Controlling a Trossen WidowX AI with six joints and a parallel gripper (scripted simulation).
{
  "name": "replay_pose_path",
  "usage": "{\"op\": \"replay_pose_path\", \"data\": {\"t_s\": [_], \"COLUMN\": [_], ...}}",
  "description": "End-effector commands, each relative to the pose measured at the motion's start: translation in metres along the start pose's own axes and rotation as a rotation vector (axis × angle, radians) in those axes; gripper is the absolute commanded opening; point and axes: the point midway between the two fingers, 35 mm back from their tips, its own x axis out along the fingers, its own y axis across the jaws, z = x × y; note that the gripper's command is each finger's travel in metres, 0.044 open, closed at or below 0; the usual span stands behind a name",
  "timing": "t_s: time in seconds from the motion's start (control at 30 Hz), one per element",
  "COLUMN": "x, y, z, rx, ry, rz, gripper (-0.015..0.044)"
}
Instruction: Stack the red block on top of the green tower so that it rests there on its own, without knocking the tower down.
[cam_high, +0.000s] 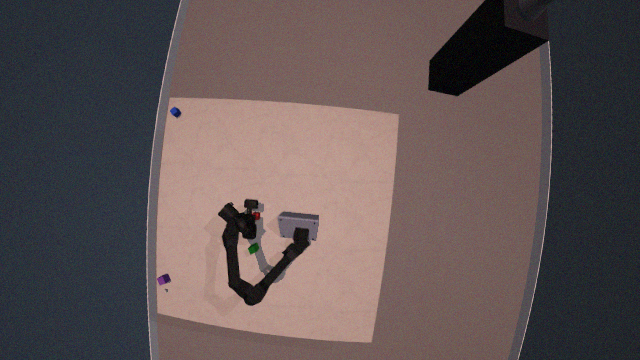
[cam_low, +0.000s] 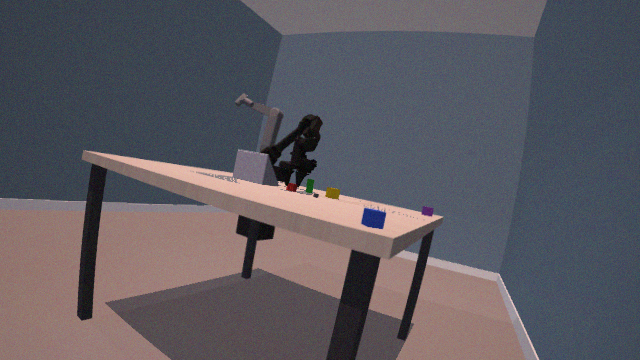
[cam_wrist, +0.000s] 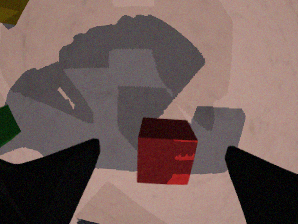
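The red block (cam_high: 257, 216) (cam_low: 291, 187) (cam_wrist: 165, 160) rests on the table and is partly in shadow. My gripper (cam_low: 292, 183) (cam_wrist: 165, 150) is open and empty, pointing down over the red block. In the wrist view the block appears between the two widely spaced fingertips, with a gap on each side. The green tower (cam_high: 253, 248) (cam_low: 310, 186) (cam_wrist: 7, 127) stands upright a short way off, cut by the left edge of the wrist view. Nothing is seen on its top. The arm hides the fingers in the top view.
A yellow block (cam_low: 333, 193) (cam_wrist: 12, 10) lies beyond the green tower. A grey box (cam_high: 287, 226) (cam_low: 250, 166) stands near the red block. A blue block (cam_high: 175, 112) (cam_low: 374, 218) and a purple block (cam_high: 164, 279) (cam_low: 427, 211) lie near table corners. A small dark piece (cam_low: 316, 195) lies near the tower.
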Motion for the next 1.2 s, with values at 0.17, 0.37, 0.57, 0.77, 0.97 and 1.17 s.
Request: {"op": "replay_pose_path", "data": {"t_s": [0.17, 0.37, 0.57, 0.77, 0.97, 1.17], "x": [0.0118, 0.0118, 0.0115, 0.0115, 0.0115, 0.0115], "y": [0.0003, 0.0003, 0.0003, 0.0003, 0.0003, 0.0003], "z": [-0.001, -0.001, -0.0011, -0.0011, -0.0011, -0.0011], "rx": [0.007, 0.007, 0.007, 0.007, 0.007, 0.007], "ry": [0.0, 0.0, 0.0, 0.0, 0.0, 0.0], "rz": [0.005, 0.005, 0.005, 0.005, 0.005, 0.005], "gripper": [0.044, 0.044, 0.044, 0.0282, 0.0145, 0.0105]}}
